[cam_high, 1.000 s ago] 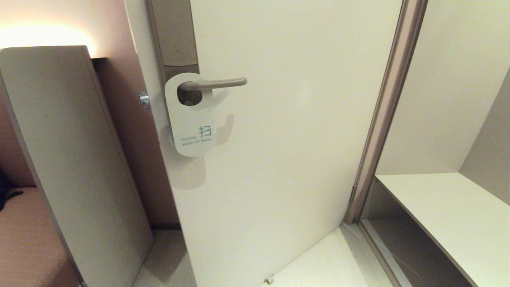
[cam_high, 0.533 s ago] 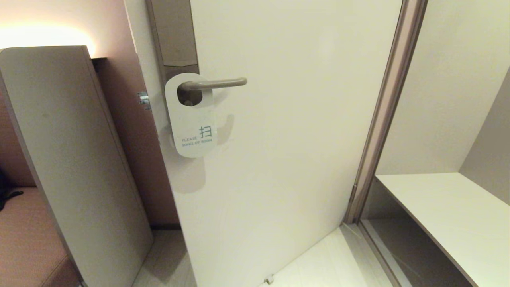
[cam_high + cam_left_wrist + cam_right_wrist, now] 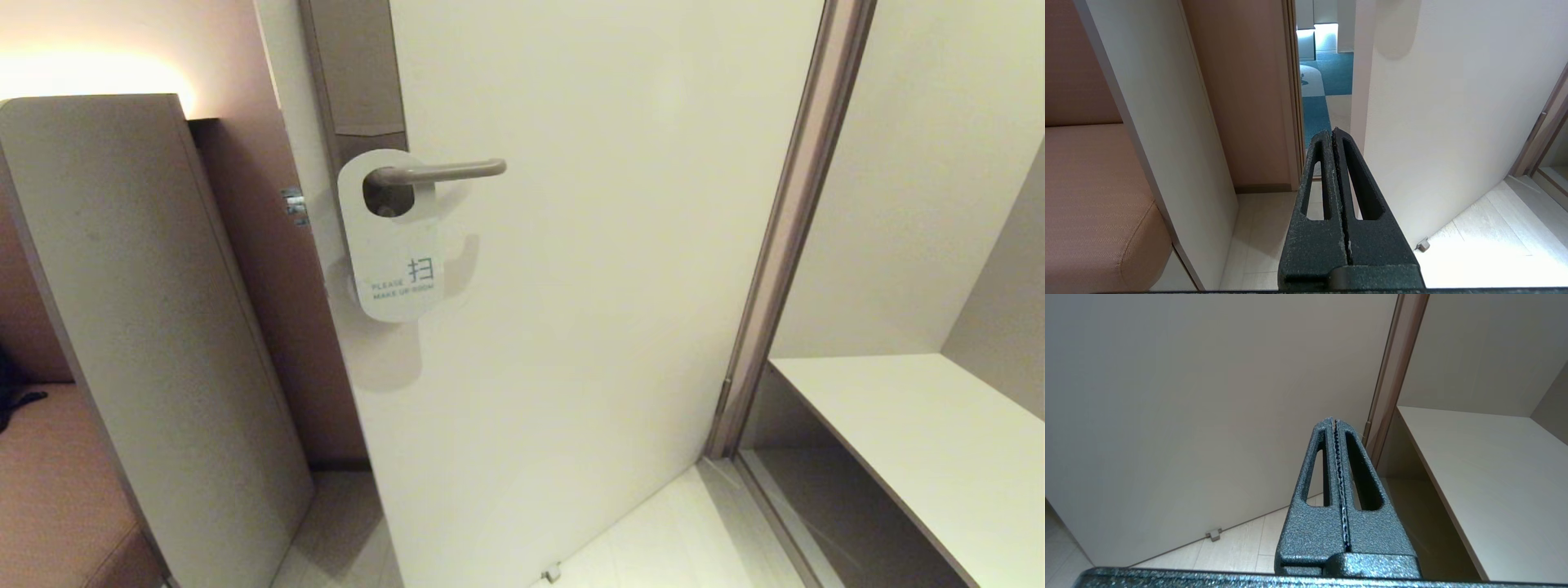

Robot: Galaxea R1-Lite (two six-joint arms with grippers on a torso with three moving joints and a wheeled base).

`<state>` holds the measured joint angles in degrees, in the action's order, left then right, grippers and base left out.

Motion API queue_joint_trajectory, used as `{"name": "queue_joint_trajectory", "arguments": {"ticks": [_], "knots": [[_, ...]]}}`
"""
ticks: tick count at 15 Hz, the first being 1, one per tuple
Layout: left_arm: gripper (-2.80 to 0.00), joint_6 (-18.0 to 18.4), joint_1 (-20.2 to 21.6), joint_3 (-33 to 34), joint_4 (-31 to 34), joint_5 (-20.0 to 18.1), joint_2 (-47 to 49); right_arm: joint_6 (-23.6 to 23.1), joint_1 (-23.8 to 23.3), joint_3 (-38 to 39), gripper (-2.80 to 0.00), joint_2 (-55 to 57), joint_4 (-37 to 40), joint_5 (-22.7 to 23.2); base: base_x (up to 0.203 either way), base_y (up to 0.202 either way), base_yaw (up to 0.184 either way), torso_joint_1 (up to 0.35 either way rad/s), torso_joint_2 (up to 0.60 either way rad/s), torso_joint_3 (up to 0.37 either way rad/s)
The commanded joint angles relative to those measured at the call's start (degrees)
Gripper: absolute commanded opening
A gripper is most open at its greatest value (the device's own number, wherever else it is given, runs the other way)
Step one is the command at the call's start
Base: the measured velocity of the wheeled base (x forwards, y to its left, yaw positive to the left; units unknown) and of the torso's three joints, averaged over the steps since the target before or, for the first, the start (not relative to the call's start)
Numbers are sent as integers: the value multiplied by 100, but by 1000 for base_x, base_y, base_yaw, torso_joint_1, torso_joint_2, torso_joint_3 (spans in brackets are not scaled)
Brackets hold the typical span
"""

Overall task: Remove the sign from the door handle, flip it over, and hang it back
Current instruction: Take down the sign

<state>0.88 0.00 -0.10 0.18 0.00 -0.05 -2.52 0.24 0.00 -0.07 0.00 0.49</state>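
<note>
On the door handle (image 3: 445, 171) hangs the sign (image 3: 393, 245) — white face out, seemingly untouched.

The sign (image 3: 390, 245) on the handle (image 3: 441, 171) looks like smooth matt white card with pale blue print. The handle is satin taupe metal, its lock plate (image 3: 359, 82) above it a duller brownish-grey metal. The door (image 3: 604, 269) has a smooth, faintly sheened cream finish. Left of the door, a panel (image 3: 147, 310) looks like matt beige laminate, and beside it a seat (image 3: 57, 490) is woven, finely ribbed tan cloth. The floor (image 3: 678, 539) below the door is pale wood-grain planking. The left gripper (image 3: 1333, 136) and right gripper (image 3: 1333, 424) are rough, speckled dark plastic.
</note>
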Motion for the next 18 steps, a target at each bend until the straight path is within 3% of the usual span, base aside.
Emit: {"name": "queue_joint_trajectory", "arguments": {"ticks": [1,13,16,18], "knots": [[-280,0,0,1,-1,0,5,-3,2,0,-280,7,0,4,0,0,0,0,0,0],[-280,107,0,1,-1,-62,5,-3,2,0,-280,7,0,-5,0,0,0,0,0,0],[-280,298,0,-36,-5,-92,5,-3,2,0,-280,7,0,2,0,0,0,0,0,0],[-280,280,0,-291,12,-273,39,-3,2,0,-280,7,0,-2,0,0,0,0,0,0]]}}
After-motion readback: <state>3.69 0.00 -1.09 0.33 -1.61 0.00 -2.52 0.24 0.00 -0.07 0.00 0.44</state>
